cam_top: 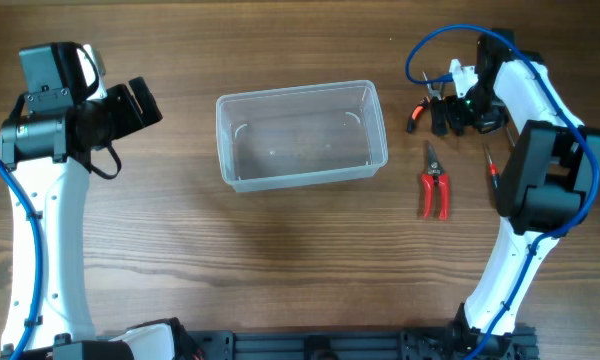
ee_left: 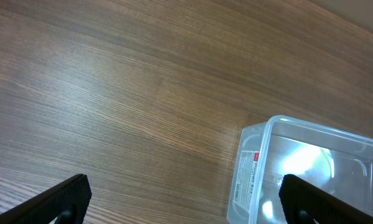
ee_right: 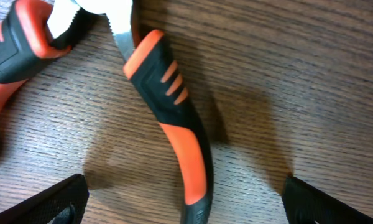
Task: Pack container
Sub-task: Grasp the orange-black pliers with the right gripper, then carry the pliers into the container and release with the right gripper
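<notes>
**Overhead, left-wrist and right-wrist views of one moment in the packing task.** The container (cam_top: 300, 135), a clear plastic tub with rounded corners and a rim, stands upright at the centre of the desk (cam_top: 280, 260), and nothing can be seen inside it. The left arm (cam_top: 40, 150) is at the left of the overhead frame. The left jaws are spread wide and hold nothing. In the left-wrist view they point at the short end wall of the container, which carries a paper label (ee_left: 248, 171) at the lower right.

The right arm (cam_top: 540, 180) reaches to the upper right, just beside the container. There the right jaws, also spread wide and holding nothing, hang over the orange-and-black pliers (cam_top: 417, 115). In the right-wrist view one handle of the pliers (ee_right: 180, 143) lies between the two tips, and neither tip touches it. Red-handled cutters (cam_top: 435, 190) lie on the desk below the pliers, apart from them.

The container is probably light, thin-walled and slick, so it is likely to slide or flex if pushed. A pinch over the rim at a short end wall should hold it best. The pliers are rigid, and their rubbery handles offer a sure hold. Packing appears not yet begun.
</notes>
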Motion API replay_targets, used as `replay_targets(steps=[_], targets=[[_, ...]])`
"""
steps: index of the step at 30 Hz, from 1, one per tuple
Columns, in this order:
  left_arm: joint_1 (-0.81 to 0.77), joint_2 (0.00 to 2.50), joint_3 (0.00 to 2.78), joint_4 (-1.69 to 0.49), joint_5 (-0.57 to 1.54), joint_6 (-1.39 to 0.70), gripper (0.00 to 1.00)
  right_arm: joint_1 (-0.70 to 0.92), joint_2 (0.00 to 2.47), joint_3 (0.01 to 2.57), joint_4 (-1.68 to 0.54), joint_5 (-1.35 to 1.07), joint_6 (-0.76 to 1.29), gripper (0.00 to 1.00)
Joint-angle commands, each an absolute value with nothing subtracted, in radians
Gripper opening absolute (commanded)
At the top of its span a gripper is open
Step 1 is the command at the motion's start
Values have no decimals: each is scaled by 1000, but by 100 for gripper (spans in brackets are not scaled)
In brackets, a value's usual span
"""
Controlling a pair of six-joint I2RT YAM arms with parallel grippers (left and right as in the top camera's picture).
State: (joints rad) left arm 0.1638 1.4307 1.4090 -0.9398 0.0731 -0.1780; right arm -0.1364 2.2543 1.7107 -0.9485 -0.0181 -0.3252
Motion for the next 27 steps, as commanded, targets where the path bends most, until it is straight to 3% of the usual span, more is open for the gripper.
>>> replay_targets(steps=[1, 12, 19, 27], targets=[[168, 1431, 1407, -941, 77, -191, 100, -152, 2300, 1710, -941, -50, -347, 100], [168, 1431, 1406, -986, 77, -191, 100, -149, 2300, 1709, -864, -152, -501, 99], [164, 1431, 1406, -1018, 77, -191, 100, -149, 2300, 1709, -831, -212, -601, 91], [152, 1431, 1407, -1019, 78, -192, 100, -149, 2300, 1709, -831, -172, -594, 55]])
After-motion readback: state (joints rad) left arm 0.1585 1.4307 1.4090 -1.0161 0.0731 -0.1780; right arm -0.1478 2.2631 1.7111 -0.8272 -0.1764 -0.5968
